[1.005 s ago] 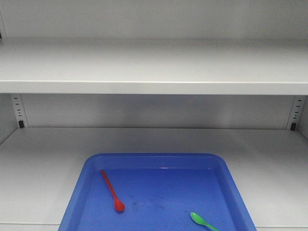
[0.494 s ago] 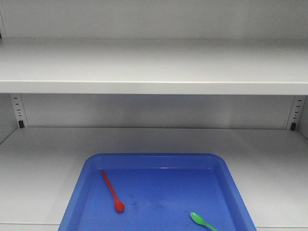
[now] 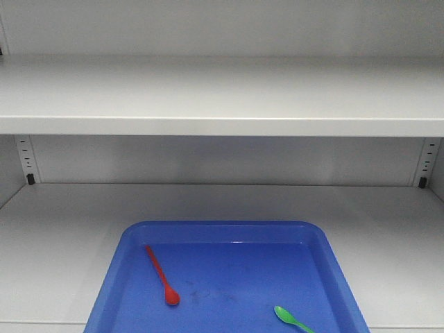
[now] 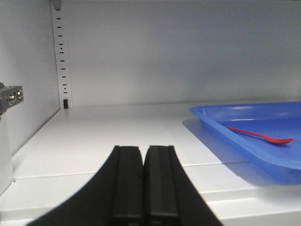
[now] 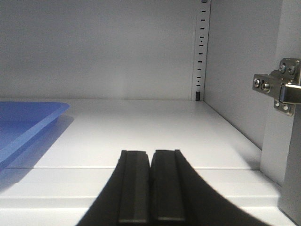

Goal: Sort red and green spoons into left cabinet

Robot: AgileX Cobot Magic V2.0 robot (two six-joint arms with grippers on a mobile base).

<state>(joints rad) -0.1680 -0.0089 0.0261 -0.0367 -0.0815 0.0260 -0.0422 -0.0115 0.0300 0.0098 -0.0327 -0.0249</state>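
Note:
A red spoon (image 3: 161,275) lies on the left half of a blue tray (image 3: 316,243), bowl toward me; it also shows in the left wrist view as the red spoon (image 4: 260,136). A green spoon (image 3: 291,319) lies at the tray's near right, partly cut by the frame edge. The tray rests on the lower shelf (image 3: 62,236) of the pale grey cabinet. My left gripper (image 4: 143,153) is shut and empty, low at the shelf's front, left of the tray. My right gripper (image 5: 150,157) is shut and empty, right of the blue tray (image 5: 28,117).
An upper shelf (image 3: 222,97) spans the cabinet above the tray. Slotted peg strips (image 4: 62,56) (image 5: 201,52) run up the back corners. A metal door hinge (image 5: 282,87) juts from the right wall, and a metal bracket (image 4: 10,96) from the left wall.

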